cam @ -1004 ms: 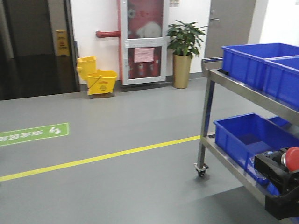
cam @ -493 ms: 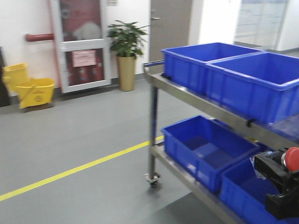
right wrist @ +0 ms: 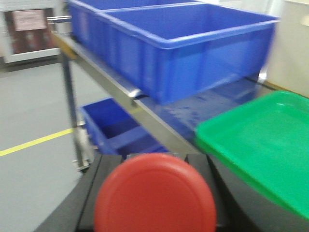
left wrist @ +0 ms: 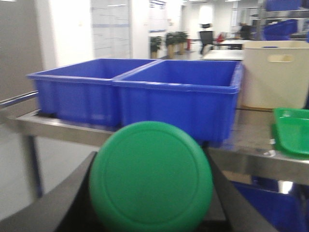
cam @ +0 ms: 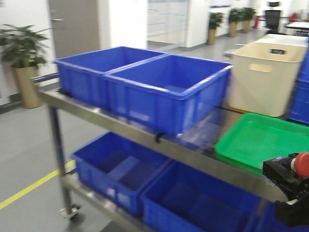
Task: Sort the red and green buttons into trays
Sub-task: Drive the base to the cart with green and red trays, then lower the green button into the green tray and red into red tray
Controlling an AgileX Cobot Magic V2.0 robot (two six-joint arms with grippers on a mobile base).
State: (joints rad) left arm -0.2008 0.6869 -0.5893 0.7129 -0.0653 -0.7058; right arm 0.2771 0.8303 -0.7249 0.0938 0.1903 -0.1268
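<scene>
Red button (right wrist: 154, 195) clamped in right gripper (right wrist: 154, 205) hangs near green tray (right wrist: 270, 140), left gripper (left wrist: 150, 198) clamps green button (left wrist: 150, 176): wrong-tray drop is the risk.

I see a steel cart (cam: 145, 138) whose top shelf carries two blue crates (cam: 166, 94), a cream tub (cam: 265, 82) and a green tray (cam: 260, 140)

Office-like workplace: steel trolley (cam: 57, 145) of blue crates (cam: 166, 92), potted plants (cam: 21, 58) (desk chair (cam: 273, 14) beyond)
</scene>
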